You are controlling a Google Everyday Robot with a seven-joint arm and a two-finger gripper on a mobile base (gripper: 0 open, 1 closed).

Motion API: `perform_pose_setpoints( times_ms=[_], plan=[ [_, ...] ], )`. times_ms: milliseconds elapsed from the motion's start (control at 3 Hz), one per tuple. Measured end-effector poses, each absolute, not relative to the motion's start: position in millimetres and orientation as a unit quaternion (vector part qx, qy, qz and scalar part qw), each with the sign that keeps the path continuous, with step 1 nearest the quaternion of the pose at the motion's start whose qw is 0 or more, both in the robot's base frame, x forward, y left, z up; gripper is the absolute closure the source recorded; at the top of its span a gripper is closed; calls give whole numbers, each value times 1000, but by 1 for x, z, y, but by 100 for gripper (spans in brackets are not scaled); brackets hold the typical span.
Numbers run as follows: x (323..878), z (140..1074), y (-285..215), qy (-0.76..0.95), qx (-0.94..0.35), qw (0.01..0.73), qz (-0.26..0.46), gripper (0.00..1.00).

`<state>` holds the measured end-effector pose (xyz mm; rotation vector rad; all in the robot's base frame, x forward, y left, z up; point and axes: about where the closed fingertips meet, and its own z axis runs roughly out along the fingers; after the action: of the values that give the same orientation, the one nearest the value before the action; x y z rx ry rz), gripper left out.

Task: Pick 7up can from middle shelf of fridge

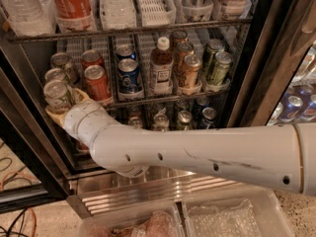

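Note:
The fridge (245,68) stands open in front of me. My gripper (63,107) is at the left end of the middle shelf (163,99), shut on a whitish-silver 7up can (58,95) with a silver top. The can is held upright at the front of the left lane, close to the dark door frame. Two more 7up cans (59,61) stand behind it in the same lane. My white arm (197,152) crosses the view from the right, below the shelf.
Red cola cans (97,81), blue cans (128,73), a brown bottle (160,65) and brown and green cans (218,66) fill the other lanes. Bottles stand on the shelf above and cans (183,117) below. Clear plastic bins (232,216) sit under the arm. A second cooler (296,105) is at right.

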<state>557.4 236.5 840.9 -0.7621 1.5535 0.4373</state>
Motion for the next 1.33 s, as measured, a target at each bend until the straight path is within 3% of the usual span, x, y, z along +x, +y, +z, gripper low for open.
perform_pose_setpoints(
  times_ms=[1000,1333],
  plan=[
    [545,822,210,697,-327,610,186,100],
    [533,818,203,696,-326,601,218,100]
  ],
)
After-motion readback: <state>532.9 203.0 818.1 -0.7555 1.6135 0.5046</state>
